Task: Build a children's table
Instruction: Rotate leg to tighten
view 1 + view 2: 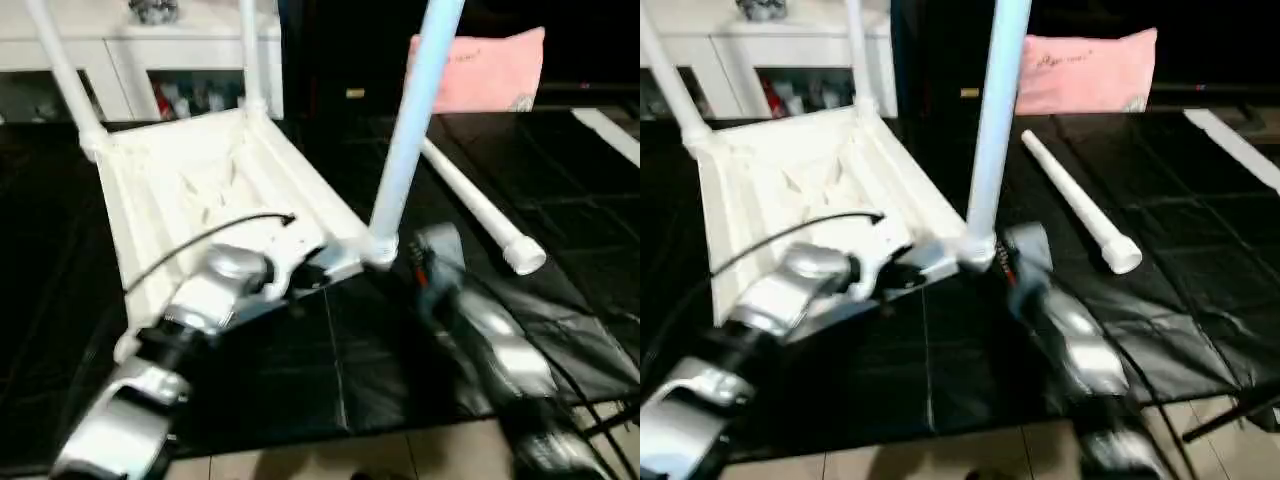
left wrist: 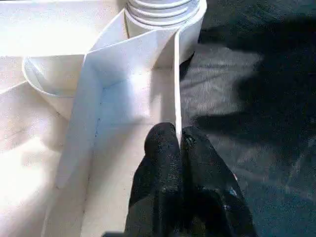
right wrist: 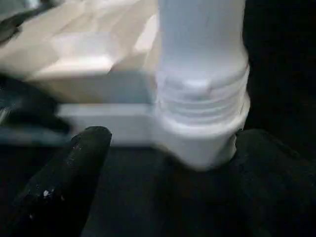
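Tabletop [image 1: 200, 190] upside down on black floor mat [image 1: 330, 370], ribbed underside up. Three legs upright in corner sockets: two far ones [image 1: 62, 70] [image 1: 250, 55], near one [image 1: 410, 120] at corner closest to right arm. Fourth leg [image 1: 1080, 215] loose on mat, to right of tabletop. Left gripper [image 2: 177, 148] pinching tabletop's thin side wall near that socket, fingers pressed together on it. Right gripper [image 3: 163, 148] spread wide either side of near leg's threaded base, fingers [image 3: 74, 168] not gripping. Pink pillow [image 1: 490, 70] and white cabinet [image 1: 130, 50] behind.

White tabletop [image 1: 200, 190], white legs [image 1: 410, 120]; pink pillow [image 1: 490, 70]; black floor mat [image 1: 400, 350]; black fingers [image 2: 158, 148].
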{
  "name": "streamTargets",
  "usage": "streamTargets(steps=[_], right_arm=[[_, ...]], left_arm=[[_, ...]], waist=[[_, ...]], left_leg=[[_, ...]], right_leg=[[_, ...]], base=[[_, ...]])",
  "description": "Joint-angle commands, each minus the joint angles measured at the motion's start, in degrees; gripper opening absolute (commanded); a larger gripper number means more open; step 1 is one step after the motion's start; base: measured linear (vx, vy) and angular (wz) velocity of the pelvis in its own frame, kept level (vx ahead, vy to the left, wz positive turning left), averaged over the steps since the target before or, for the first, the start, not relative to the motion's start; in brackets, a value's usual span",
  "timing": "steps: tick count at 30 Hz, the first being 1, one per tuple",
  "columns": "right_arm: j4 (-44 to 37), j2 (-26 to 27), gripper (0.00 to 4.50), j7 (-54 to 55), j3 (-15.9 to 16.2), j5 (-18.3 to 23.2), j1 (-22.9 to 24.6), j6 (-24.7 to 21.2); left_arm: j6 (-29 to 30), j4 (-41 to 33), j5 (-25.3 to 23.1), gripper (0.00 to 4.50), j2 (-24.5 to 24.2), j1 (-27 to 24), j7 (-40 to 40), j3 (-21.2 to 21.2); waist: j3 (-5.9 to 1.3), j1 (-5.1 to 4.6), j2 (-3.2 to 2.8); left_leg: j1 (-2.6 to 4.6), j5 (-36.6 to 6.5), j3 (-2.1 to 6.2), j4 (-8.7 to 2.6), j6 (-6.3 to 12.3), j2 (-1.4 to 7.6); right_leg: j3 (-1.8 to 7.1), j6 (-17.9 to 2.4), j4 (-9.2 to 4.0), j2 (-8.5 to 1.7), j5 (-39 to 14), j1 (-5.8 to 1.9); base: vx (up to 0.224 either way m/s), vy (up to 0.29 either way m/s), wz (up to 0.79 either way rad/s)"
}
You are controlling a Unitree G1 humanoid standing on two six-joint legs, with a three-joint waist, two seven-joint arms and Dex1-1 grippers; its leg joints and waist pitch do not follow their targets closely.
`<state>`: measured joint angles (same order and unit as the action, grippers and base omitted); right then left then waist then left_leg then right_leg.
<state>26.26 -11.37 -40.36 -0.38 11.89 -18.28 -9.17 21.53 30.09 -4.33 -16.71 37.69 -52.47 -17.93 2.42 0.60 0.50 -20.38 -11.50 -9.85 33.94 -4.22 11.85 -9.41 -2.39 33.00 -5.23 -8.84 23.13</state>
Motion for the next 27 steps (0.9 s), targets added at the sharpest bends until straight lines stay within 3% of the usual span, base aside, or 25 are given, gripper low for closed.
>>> streamTargets(steps=[1, 7, 10, 14, 21, 27], right_arm=[[-3.1, -2.8, 4.42, -4.9, 0.2, 1.3, 0.3, 1.4], [-6.6, -11.4, 4.42, -17.2, 0.5, 3.4, 0.6, 2.0], [-6.4, -12.9, 4.42, -19.5, 0.9, 3.3, -0.1, 2.5], [-4.5, -15.7, 4.42, -25.4, 3.8, 1.8, -2.8, 4.5], [-1.0, -16.2, 4.42, -30.9, 8.2, -0.9, -7.2, 5.9], [1.9, -16.3, 4.42, -36.0, 12.1, -2.6, -9.5, 8.7]], left_arm=[[-2.9, -0.6, 0.1, 0.00, -1.1, 0.6, -2.5, -0.4], [-11.2, 1.4, -0.1, 0.00, -5.2, 0.5, -11.4, -3.1], [-13.4, 1.6, 0.4, 0.00, -6.1, 0.5, -14.2, -3.6], [-18.5, 2.1, 0.5, 0.00, -8.2, 0.8, -20.6, -5.5], [-23.7, 2.0, 0.7, 0.00, -9.3, 1.0, -27.1, -7.6], [-25.0, 0.9, 0.8, 0.00, -8.8, 1.0, -29.9, -8.7]], waist=[[-3.51, 0.71, -0.27], [-3.61, 1.96, -0.01], [-3.61, 2.46, -0.11], [-3.58, 3.08, -0.03], [-3.73, 4.73, 0.03], [-3.78, 5.12, 0.19]], left_leg=[[-0.12, -11.0, 0.53, -3.61, 4.39, 1.72], [0.09, -9.3, 0.41, -3.55, 5.30, 1.80], [0.15, -9.1, 0.37, -3.54, 5.24, 1.87], [0.39, -9.4, 0.30, -3.65, 4.76, 1.98], [0.64, -8.0, 0.13, -3.63, 4.10, 2.34], [0.48, -8.3, 0.06, -3.61, 3.92, 2.23]], right_leg=[[4.01, -7.1, -4.59, -4.06, -19.2, -3.84], [4.17, -7.3, -4.25, -3.98, -17.1, -3.79], [4.23, -7.9, -4.05, -4.05, -16.5, -3.76], [4.30, -8.3, -3.94, -4.07, -16.7, -3.69], [4.57, -9.4, -3.20, -4.13, -14.0, -3.55], [4.64, -9.5, -3.03, -4.17, -14.2, -3.73]], base=[[0.000, 0.000, 0.00], [0.000, 0.000, 0.00], [0.000, 0.000, 0.00], [0.000, 0.000, 0.00], [0.000, 0.000, 0.00], [0.000, 0.000, 0.00]])
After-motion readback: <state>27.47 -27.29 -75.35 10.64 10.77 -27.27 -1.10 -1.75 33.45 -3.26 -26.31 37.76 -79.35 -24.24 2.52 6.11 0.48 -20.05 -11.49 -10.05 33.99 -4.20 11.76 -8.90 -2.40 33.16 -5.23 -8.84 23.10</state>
